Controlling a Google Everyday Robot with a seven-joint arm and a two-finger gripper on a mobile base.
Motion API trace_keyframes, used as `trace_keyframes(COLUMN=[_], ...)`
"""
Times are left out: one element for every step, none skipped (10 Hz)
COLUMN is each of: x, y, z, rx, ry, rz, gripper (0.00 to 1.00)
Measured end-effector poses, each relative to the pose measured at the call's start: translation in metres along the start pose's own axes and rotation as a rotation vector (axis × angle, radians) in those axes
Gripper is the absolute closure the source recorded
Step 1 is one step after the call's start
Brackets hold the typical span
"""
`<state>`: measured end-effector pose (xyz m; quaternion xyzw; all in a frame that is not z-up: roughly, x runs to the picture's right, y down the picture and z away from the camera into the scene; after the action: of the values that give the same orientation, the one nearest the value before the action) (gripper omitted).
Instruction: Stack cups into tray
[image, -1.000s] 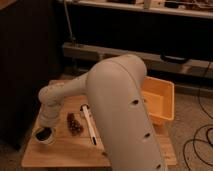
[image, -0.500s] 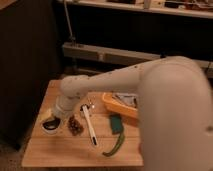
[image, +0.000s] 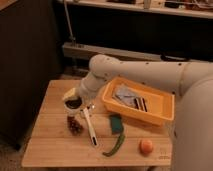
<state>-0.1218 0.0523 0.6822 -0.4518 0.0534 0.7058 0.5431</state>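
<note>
Jaws, closed tight, hold the cup (image: 73, 103) in the air just left of the tray (image: 134, 115). A thin rim pinch could slip, dropping the cup short of the tray.

**A:** What carries everything?

**B:** A wooden table (image: 50, 150) made of pale planks.

**A:** And what lies on it?

**B:** An orange-yellow tray (image: 161, 119) sits toward the back right corner. Above the left side hangs a pale cup (image: 73, 103) with a dark inside. The gripper (image: 80, 99) is right at that cup, fingers closed on it.

**A:** Anything nearer the front?

**B:** Below the cup is a dark reddish cluster (image: 75, 125). Beside it a long white utensil (image: 90, 129) points to the front edge. Mid-table lies a small green block (image: 116, 123), with a curved green pod (image: 115, 146) before it. A round orange fruit (image: 146, 145) sits near the front right corner.
</note>
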Motion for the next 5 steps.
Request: trace_keyframes(x=[-0.014,-0.028,-0.036,-0.043,-0.047], y=[-0.02,-0.045,-0.063,-0.084,-0.106], z=[-0.023,-0.05,-0.069,-0.092,-0.118], rx=[0.0,0.001,0.0,-0.002,0.004], ry=[-0.032,-0.072,-0.1,-0.137,-0.178], rz=[0.047,0.104,0.145,0.197,0.258], gripper=[1.0,1.0,1.0,1.0,1.0])
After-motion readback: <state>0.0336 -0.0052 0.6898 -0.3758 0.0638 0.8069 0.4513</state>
